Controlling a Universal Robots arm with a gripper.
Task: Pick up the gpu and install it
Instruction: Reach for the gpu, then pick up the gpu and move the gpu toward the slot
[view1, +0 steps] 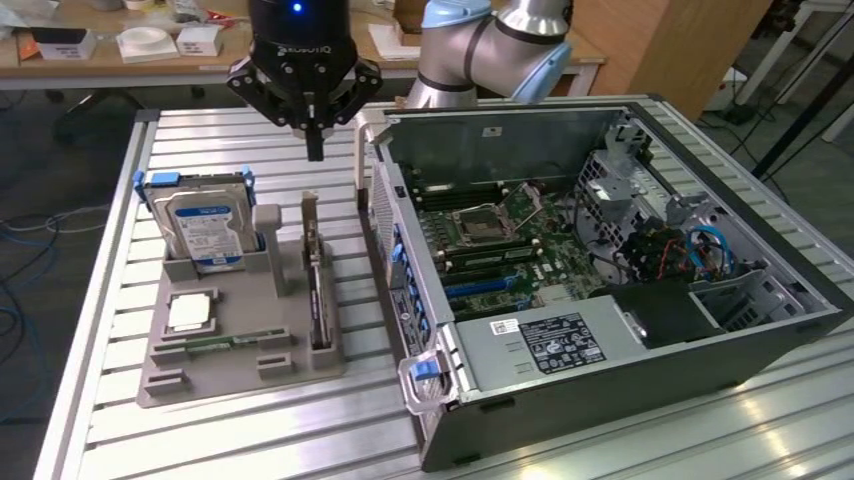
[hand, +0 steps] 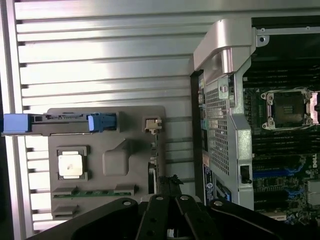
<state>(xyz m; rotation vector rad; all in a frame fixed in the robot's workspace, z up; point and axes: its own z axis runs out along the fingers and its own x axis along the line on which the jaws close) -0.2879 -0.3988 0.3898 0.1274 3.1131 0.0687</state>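
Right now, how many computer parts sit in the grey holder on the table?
4: hard drive upright at one end, square chip flat beside it, memory stick next to the chip, long card on edge toward the computer case.

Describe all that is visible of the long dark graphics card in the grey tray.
The gpu is a thin, long, dark circuit card with a silvery metal bracket at its far end. It stands on its long edge in a slot of the grey plastic tray, between the silver blue-labelled hard drive and the open black computer case. Only the tray touches it. The shut black gripper hangs above its far end, apart.
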